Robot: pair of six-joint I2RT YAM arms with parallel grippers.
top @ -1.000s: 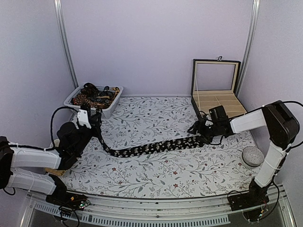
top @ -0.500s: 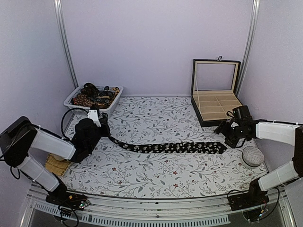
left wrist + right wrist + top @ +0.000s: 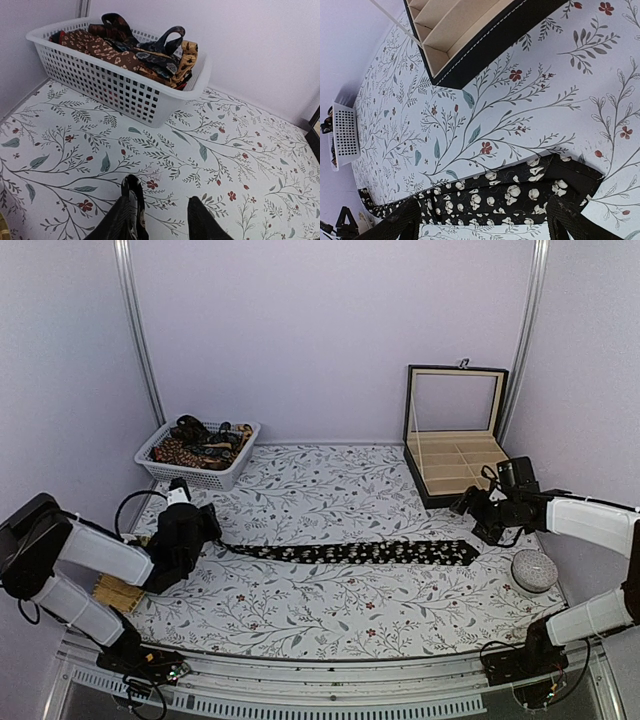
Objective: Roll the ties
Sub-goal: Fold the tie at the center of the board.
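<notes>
Black tie (image 3: 350,552) flat on counter (image 3: 330,490), running 9 to 3 o'clock. Right gripper (image 3: 480,222): jaws spread in the air, clear of wide end. Left gripper (image 3: 162,220): jaws apart; narrow tip, cropped, seemingly against one finger.

We see a desk (image 3: 330,490) whose top is printed with leafy sprigs and small red flowers. One black tie (image 3: 350,552) with pale flowers lies flat across its middle, stretched left to right. A white slotted basket (image 3: 225,472) sits at the back left, an open black box (image 3: 432,492) at the back right. A round grey object (image 3: 533,569) rests near the right edge, and a straw-coloured mat (image 3: 118,590) near the left.
</notes>
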